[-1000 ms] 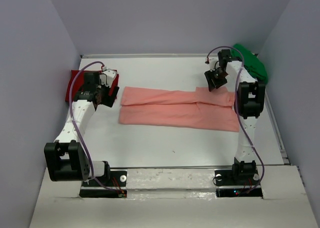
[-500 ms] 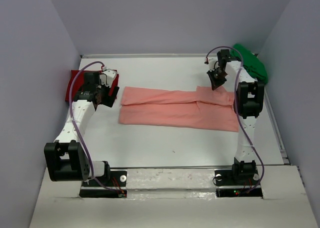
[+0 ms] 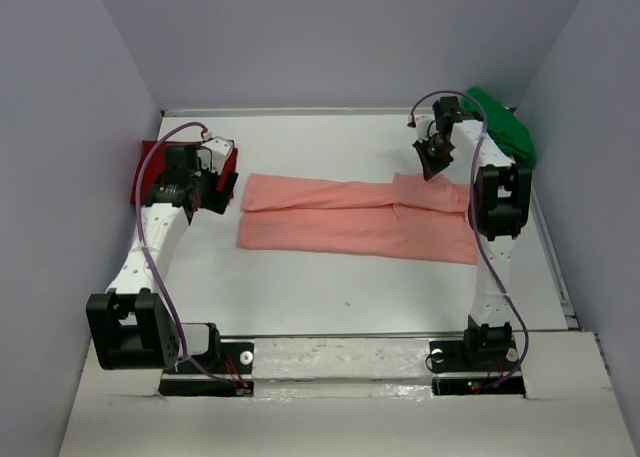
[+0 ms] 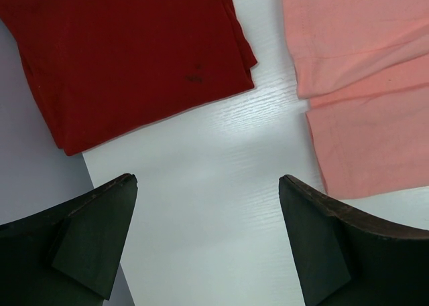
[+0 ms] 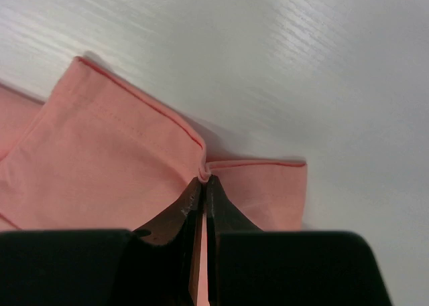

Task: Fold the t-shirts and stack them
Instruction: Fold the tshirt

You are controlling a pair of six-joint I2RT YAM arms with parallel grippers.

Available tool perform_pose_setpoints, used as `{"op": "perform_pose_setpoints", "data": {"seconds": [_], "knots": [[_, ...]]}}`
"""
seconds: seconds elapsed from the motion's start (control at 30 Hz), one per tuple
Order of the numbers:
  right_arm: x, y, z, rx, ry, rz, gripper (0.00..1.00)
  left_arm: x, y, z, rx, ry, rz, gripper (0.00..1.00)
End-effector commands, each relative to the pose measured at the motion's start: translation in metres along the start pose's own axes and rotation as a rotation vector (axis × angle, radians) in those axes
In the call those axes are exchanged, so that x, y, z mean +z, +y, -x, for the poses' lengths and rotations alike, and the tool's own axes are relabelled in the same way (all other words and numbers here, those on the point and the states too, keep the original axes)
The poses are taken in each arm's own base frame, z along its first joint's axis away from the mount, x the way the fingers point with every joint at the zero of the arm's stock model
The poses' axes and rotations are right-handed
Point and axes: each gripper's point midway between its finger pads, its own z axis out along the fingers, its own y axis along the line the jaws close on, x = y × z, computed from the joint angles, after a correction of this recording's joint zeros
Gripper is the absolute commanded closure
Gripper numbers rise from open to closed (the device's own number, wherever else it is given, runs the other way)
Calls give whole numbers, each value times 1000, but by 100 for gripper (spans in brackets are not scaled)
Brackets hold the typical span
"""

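The white wood-grain desk (image 3: 330, 277) carries all three shirts. The salmon-pink shirt (image 3: 350, 219) is the biggest thing on it, laid as a long flat band across the middle, from near the left edge to near the right, with a seam line running along its length. The green shirt (image 3: 508, 125) sits in a rumpled heap in the far right corner. The deep red shirt (image 4: 127, 58) lies flat and squared off at the left edge, well apart from the green one and just beside the pink band's left end.

All of it looks like thin matte knit; light, limp and with no stiffness, so I'd expect any lifted part to sag and the rest to drag over the smooth top. The stitched hems and corners look the surest places to take hold, since the doubled cloth there gives some thickness; I'd judge one pinch alone would let the band twist.

The left gripper (image 4: 208, 182) hangs over bare desk between the red and pink cloth, its dark wedge fingers spread wide and touching nothing. The right gripper (image 5: 204, 182) is at the pink shirt's far right corner, its jaws pressed together on a small pucker of the hem (image 5: 255, 164), which bunches up at the tips.
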Motion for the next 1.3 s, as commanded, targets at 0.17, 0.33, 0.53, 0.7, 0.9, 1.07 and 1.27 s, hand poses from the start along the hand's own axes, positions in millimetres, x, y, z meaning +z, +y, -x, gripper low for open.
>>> {"op": "perform_pose_setpoints", "data": {"seconds": [0.17,0.33,0.53,0.7,0.9,1.07,1.27], "knots": [[-71,26,11,-65,-73,-28,100,-10,-3,4,-1,-40,-14,1],[-73,41,-5,-82,-38,-6,100,-13,2,8,3,-45,3,1],[-80,51,-32,-94,-11,3,100,-13,0,12,2,-47,-11,1],[-82,58,-64,-95,43,5,100,-14,1,14,1,-50,-15,1],[-97,74,-78,-90,23,45,100,-14,-1,15,-1,-53,-26,1],[-100,84,-86,-96,30,67,100,-15,-2,14,1,-52,-27,1],[-91,96,-104,-87,69,108,100,-15,-2,12,4,-51,-28,1]]}}
